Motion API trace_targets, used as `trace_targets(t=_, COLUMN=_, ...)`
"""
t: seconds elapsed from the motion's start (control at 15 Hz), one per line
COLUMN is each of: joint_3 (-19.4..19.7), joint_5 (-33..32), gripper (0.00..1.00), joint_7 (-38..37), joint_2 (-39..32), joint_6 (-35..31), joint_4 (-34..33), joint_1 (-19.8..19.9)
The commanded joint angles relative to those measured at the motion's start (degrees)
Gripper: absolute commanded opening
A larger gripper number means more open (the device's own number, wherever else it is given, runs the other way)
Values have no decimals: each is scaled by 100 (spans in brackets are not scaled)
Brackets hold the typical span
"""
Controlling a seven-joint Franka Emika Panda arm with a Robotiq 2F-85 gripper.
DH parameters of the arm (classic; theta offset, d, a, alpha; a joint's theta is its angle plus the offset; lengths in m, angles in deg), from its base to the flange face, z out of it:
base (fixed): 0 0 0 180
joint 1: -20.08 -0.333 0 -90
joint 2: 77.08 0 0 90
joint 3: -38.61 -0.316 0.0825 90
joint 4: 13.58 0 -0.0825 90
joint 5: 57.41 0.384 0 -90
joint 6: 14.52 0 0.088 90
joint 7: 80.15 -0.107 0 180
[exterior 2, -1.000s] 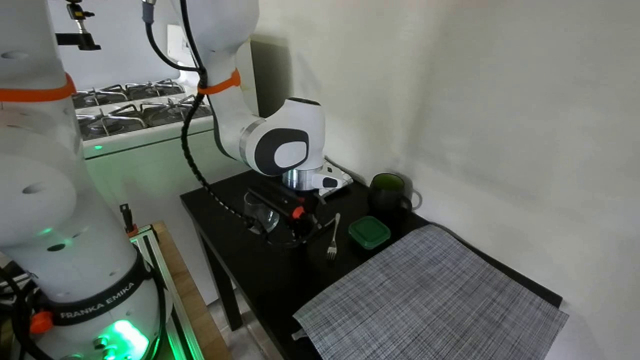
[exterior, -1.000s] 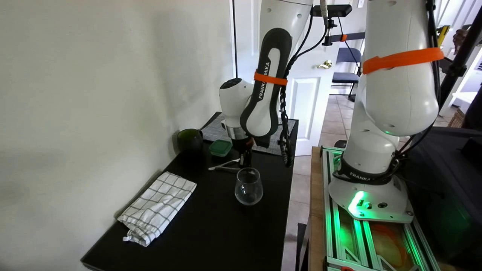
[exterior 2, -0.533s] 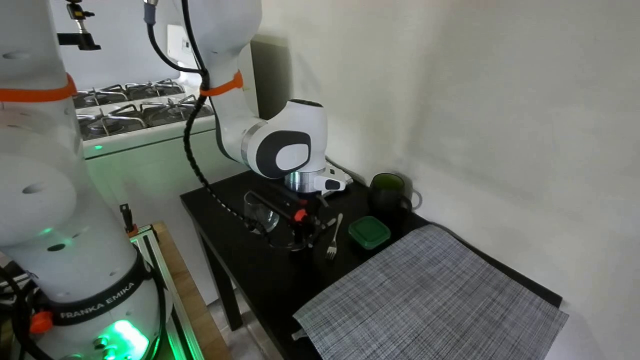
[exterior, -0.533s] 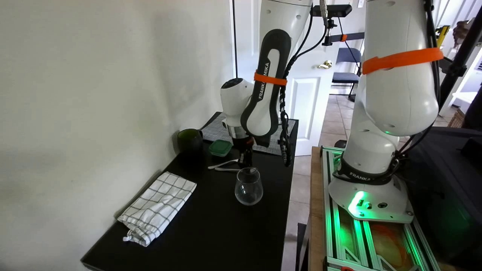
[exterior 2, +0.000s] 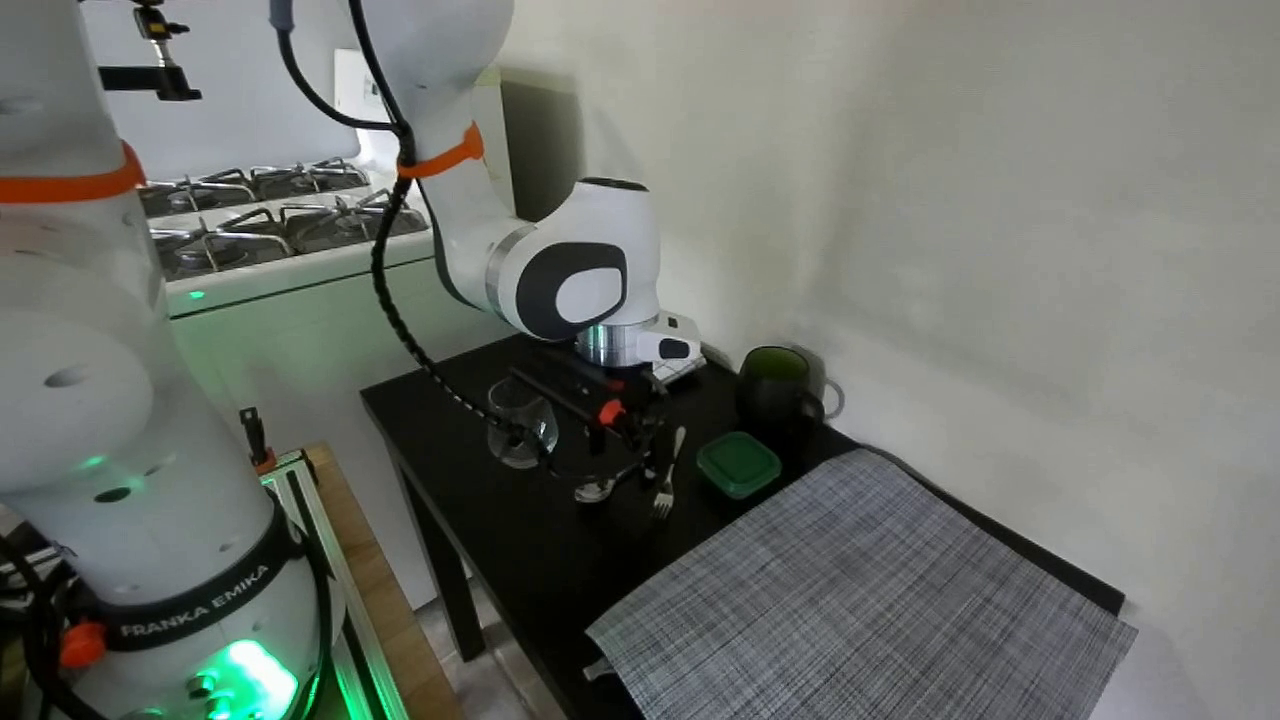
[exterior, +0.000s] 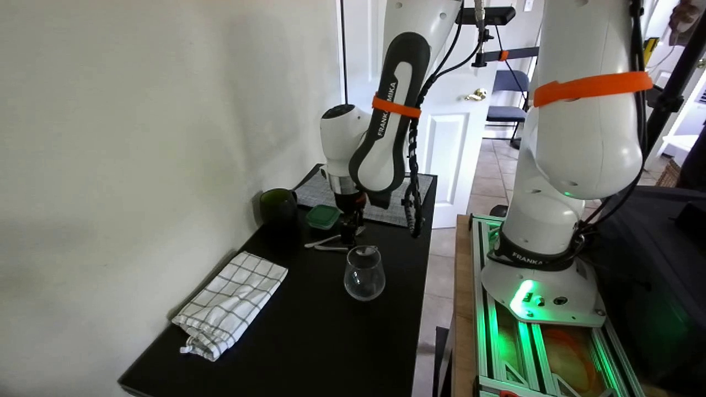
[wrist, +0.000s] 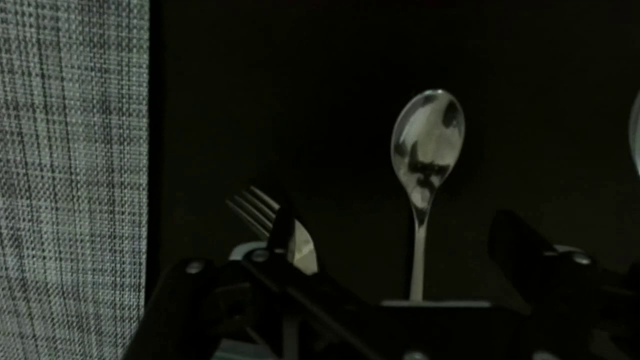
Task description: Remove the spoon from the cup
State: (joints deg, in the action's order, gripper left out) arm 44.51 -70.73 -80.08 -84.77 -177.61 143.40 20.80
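The spoon (wrist: 428, 140) is silvery and lies on the black table, outside the cup. In the wrist view its bowl points away and its handle runs back between the spread fingers, touching neither. My gripper (wrist: 395, 218) is open just above it, and the palm hides the handle's end. In an exterior view the spoon's bowl (exterior 2: 595, 490) shows below the arm. The cup, a clear stemless glass (exterior: 364, 278), stands upright beside the spoon with nothing visible inside. Only a sliver of the glass (wrist: 635, 135) enters the wrist view.
A fork (exterior 2: 665, 490) lies close to the spoon, partly behind a finger in the wrist view. Near the wall are a green lidded box (exterior 2: 739, 465) and a dark green mug (exterior 2: 775, 385). A grey placemat (exterior 2: 870, 600) and a checked cloth (exterior: 231, 303) also lie on the table.
The gripper has opened and let go of the spoon, whose handle has dropped flat onto the table. The arm has then risen slightly. The glass stays put.
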Motion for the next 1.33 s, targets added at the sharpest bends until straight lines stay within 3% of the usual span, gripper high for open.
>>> trace_targets(t=0.0, joint_3=-51, joint_5=-16, gripper=100, joint_7=123, joint_2=610, joint_6=294, joint_4=5, joint_1=19)
trace_targets(t=0.13, joint_3=-50, joint_5=-169, gripper=100, joint_7=82, joint_2=1240, joint_6=387, joint_4=343, joint_1=43)
trace_targets(t=0.2, joint_3=-112, joint_5=-99, gripper=100, joint_7=138, joint_2=1358, joint_6=624, joint_4=194, joint_1=47)
trace_targets(t=0.53, joint_3=-342, joint_5=253, gripper=100, joint_7=350, joint_2=2826, joint_6=2287, joint_4=255, joint_1=-18)
trace_targets(t=0.87, joint_3=-631, joint_5=346, gripper=100, joint_7=11, joint_2=3781, joint_6=3763, joint_4=70, joint_1=-25)
trace_targets(t=1.07, joint_3=-772, joint_5=378, gripper=100, joint_7=-217, joint_2=4145, joint_6=4100, joint_4=36, joint_1=-19)
trace_targets(t=1.13, joint_3=-683, joint_5=302, gripper=100, joint_7=-19, joint_2=3819, joint_6=3892, joint_4=-55, joint_1=9)
trace_targets(t=1.27, joint_3=-737, joint_5=306, gripper=100, joint_7=-109, joint_2=3988, joint_6=3985, joint_4=-55, joint_1=5)
